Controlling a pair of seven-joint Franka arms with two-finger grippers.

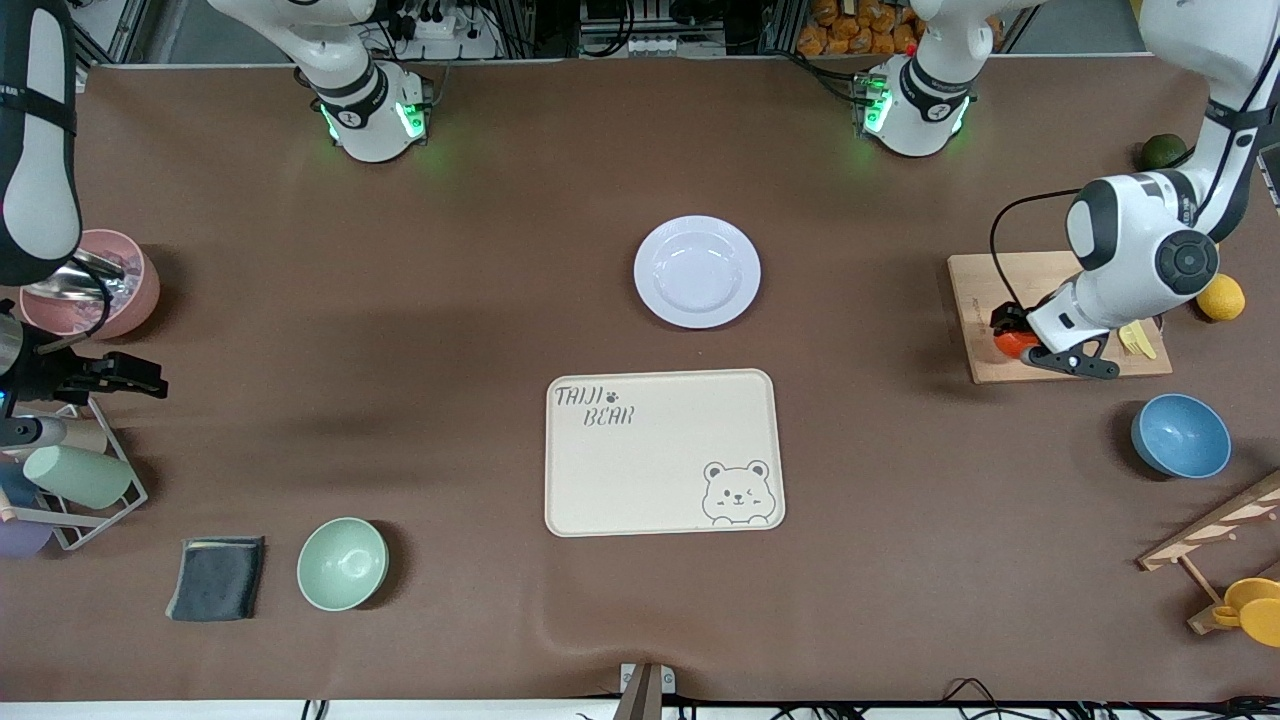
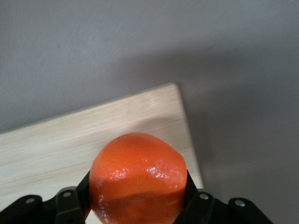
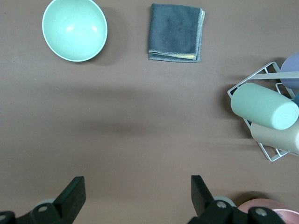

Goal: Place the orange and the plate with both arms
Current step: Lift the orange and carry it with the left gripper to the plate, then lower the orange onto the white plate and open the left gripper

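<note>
Green bowl (image 1: 342, 563) untouched; left gripper (image 1: 1012, 340) clamps orange (image 2: 138, 179); right gripper (image 3: 136, 196) waits, spread.

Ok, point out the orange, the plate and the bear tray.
orange (image 2: 138, 175): left wrist view, middle of its skin.
plate (image 1: 697, 271): front view, centre of its well.
bear tray (image 1: 650, 460): front view, bare middle.

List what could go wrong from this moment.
1. The left gripper is shut on the orange low on its round sides over the wooden board; it may roll out when lifted.
2. The plate lies flat and glossy; the open right gripper may struggle to catch its rim.
</note>
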